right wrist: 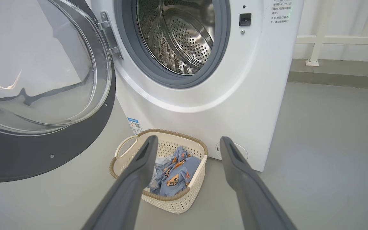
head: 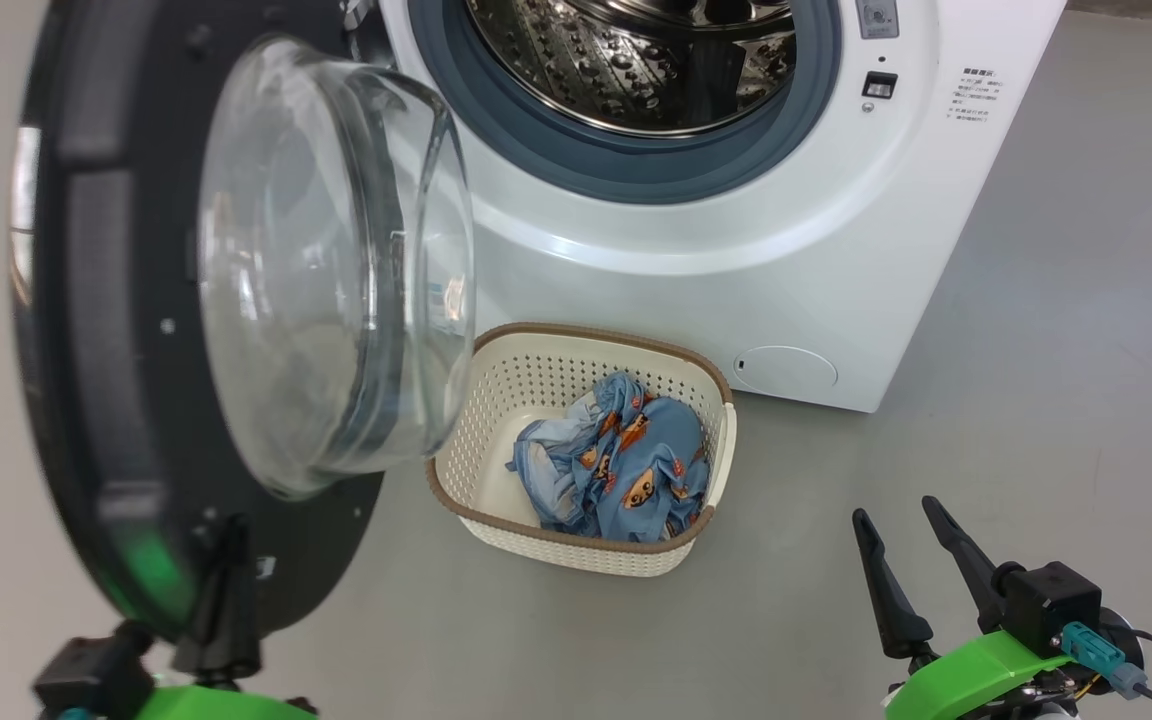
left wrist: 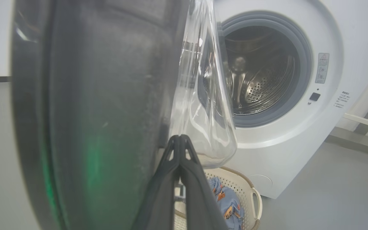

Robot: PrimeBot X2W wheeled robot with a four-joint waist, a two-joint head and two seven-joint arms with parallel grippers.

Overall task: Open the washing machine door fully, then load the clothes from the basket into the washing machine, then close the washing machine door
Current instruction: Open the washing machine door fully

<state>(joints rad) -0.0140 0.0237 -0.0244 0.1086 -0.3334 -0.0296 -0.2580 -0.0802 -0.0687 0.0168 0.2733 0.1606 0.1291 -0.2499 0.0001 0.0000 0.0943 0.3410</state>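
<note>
Door: the washing machine door (head: 96,300) hangs swung out to the left of the opening, with its glass window (head: 326,260) bulging right. I cannot tell whether it is at its stop.
Left claw (left wrist: 180,140): pressed together and holding nothing. Its tips are at the door's inner face near the lower rim, just beside the glass, and contact looks likely.
Right claw (head: 894,512): spread wide and empty, hovering over the floor (head: 1036,350) at the near right, well apart from the basket (head: 526,385).
Clothes (head: 626,460): bundled inside the basket, which sits on the floor just in front of the washing machine (head: 736,280), below the opening.
Drum (head: 636,60): exposed, with nothing visible inside.
Step in hand: probably pushing the door fully open.
Doing it well: press on the black frame rather than the glass. Follow the hinge's arc leftward and ease off near the stop.
Risk: the closed tips could slide off the glossy surface, letting the door drift back over the basket.
</note>
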